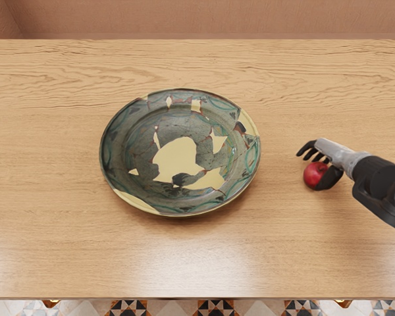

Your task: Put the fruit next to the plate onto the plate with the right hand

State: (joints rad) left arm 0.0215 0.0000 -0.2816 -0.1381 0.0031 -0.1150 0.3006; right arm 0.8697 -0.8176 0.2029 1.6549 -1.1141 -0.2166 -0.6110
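Right hand (324, 160) has its fingers splayed, gripping nothing. The fruit (313, 175) sits just beneath, half hidden, perhaps touching the thumb. The plate (107, 155) lies well beyond the fingertips.

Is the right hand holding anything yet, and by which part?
Apparently nothing yet. The right hand is at the red fruit, fingers spread over its top, thumb by its right side, not closed on it.
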